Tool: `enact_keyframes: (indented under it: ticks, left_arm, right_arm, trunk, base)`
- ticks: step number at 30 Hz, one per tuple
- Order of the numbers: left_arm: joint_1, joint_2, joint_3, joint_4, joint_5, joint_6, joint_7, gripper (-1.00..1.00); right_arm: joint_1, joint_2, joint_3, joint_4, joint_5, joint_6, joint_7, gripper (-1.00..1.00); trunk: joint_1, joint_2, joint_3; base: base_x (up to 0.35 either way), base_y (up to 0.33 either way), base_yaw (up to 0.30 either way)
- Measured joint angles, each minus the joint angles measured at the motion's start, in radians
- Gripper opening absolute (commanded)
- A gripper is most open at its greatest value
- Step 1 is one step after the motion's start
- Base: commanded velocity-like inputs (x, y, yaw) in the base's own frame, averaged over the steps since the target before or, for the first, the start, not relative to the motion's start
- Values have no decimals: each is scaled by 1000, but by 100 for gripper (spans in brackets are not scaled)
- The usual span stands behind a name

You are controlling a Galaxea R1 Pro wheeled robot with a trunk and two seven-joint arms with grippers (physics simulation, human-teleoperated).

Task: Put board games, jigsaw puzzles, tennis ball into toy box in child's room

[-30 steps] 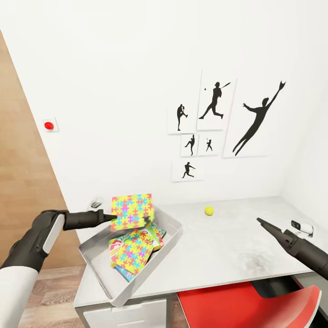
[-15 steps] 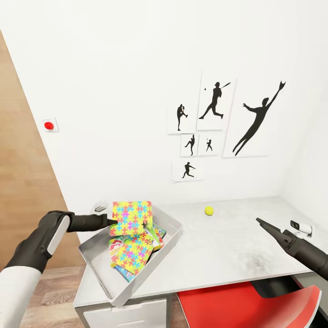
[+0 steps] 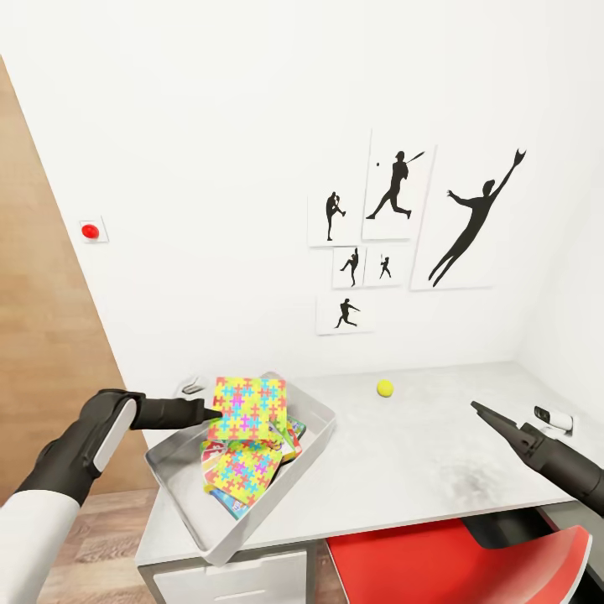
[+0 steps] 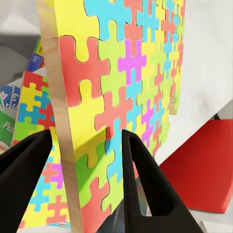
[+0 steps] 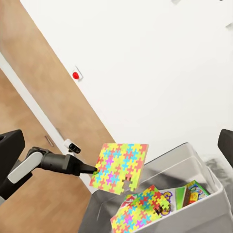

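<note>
My left gripper [image 3: 214, 411] is shut on one edge of a jigsaw puzzle [image 3: 247, 408], which it holds upright over the toy box [image 3: 180, 495]. In the left wrist view its fingers [image 4: 141, 184] pinch the puzzle [image 4: 121, 97]. A second jigsaw puzzle [image 3: 243, 470] lies tilted inside the toy box on top of colourful board games [image 3: 291, 434]. The tennis ball [image 3: 385, 387] rests on the table [image 3: 436, 453] near the wall. My right gripper [image 3: 476, 408] hovers open over the table's right side, far from the ball. The right wrist view shows the held puzzle [image 5: 119, 167] above the toy box [image 5: 194, 160].
A red chair seat [image 3: 436, 562] sits under the table's front edge. My right arm's small white wrist camera is above the table's right end. The toy box overhangs the table's left front corner. A wooden panel [image 3: 42, 335] stands at the left and silhouette pictures [image 3: 394, 226] hang on the wall.
My left gripper has carried the jigsaw puzzle a little to the right and lower, closer to the toy box. The right arm has not moved.
</note>
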Motion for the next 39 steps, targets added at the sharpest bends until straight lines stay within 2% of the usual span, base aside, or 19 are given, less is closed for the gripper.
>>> enact_keyframes:
  ticks: [5, 11, 15, 27, 34, 39]
  left_arm:
    - [0, -1, -5, 0, -1, 1, -2, -100]
    - [0, 0, -68, 0, -1, 3, 4, -100]
    - [0, 0, -81, 0, 0, 4, 6, -100]
    - [0, -1, -92, 5, -2, 2, 11, -100]
    - [0, -1, -98, 67, -6, -9, 34, -100]
    - [0, -1, -98, 80, -5, -10, 38, -100]
  right_arm:
    - [0, 0, 1, 0, 0, 0, 0, 100]
    - [0, 0, 0, 0, 0, 0, 0, 100]
    - [0, 0, 0, 0, 0, 0, 0, 100]
    - [0, 1, 2, 0, 0, 0, -1, 100]
    - [0, 1, 2, 0, 0, -1, -2, 100]
    - [0, 1, 1, 0, 0, -1, -2, 100]
  trunk:
    - [0, 0, 0]
    - [0, 0, 0]
    - [0, 0, 0]
    - [0, 0, 0]
    - [0, 0, 0]
    - [0, 0, 0]
  base:
    - [0, 0, 0]
    - [0, 0, 0]
    - [0, 0, 0]
    - [0, 0, 0]
    - [0, 0, 0]
    - [0, 0, 0]
